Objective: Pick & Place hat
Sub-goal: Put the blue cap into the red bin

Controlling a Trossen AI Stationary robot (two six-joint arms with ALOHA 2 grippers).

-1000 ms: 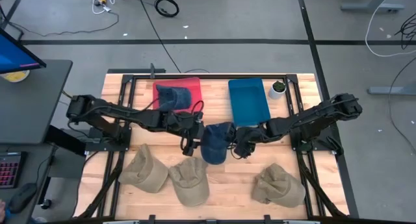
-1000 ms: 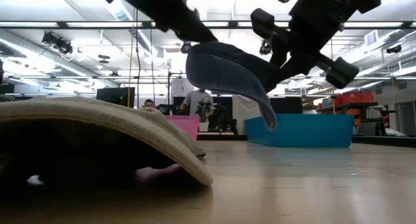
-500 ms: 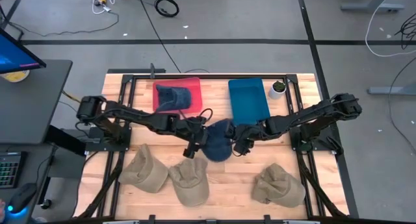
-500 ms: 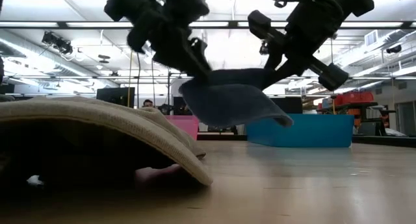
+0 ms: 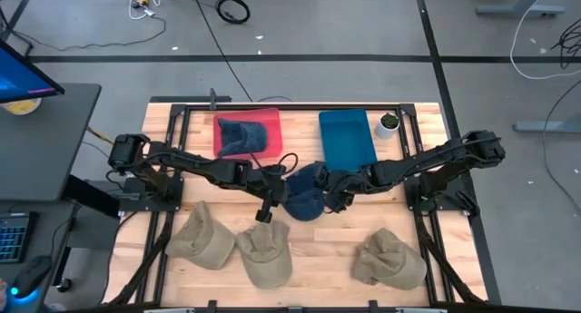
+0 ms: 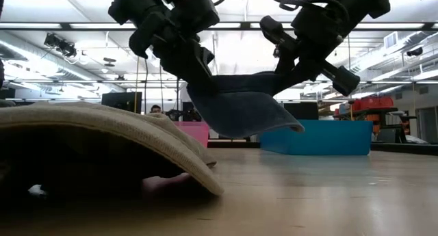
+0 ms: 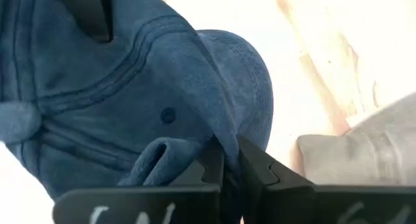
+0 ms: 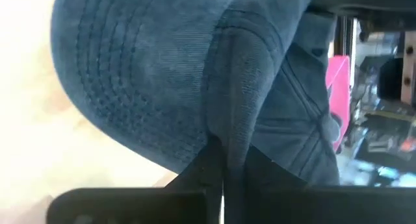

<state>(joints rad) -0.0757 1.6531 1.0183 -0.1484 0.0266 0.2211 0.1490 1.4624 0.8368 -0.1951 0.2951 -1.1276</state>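
A dark blue hat (image 5: 304, 195) hangs above the middle of the table, spread between my two grippers. My left gripper (image 5: 276, 198) is shut on its left side and my right gripper (image 5: 330, 195) on its right side. In the low view the hat (image 6: 236, 107) sags below both grippers, clear of the wood, with its brim (image 6: 287, 124) toward the right. A second blue hat (image 5: 240, 135) lies in the red tray (image 5: 269, 121) at the far side. My left gripper (image 7: 229, 171) pinches a fold of the hat's crown (image 7: 224, 143) at its left edge between the two fingers. It comes slanting down from the table's left. The hat is lifted clear and sags below the fingers. My right gripper (image 8: 224, 175) pinches a raised fold (image 8: 229, 130) where the stitched brim meets the crown. It comes slanting down from the table's right. The hat hangs clear of the table between the two grips.
A blue tray (image 5: 348, 139) stands at the far side, right of the red one, with a small potted plant (image 5: 388, 122) beside it. Three tan hats (image 5: 201, 238), (image 5: 265, 252), (image 5: 388, 259) lie along the near edge; one (image 6: 102, 137) fills the low view's left.
My left gripper has moved down to the blue hat and taken hold of its left side. The hat hung brim-down from my right gripper alone; its left part has been drawn down, and it now spans level between both grippers.
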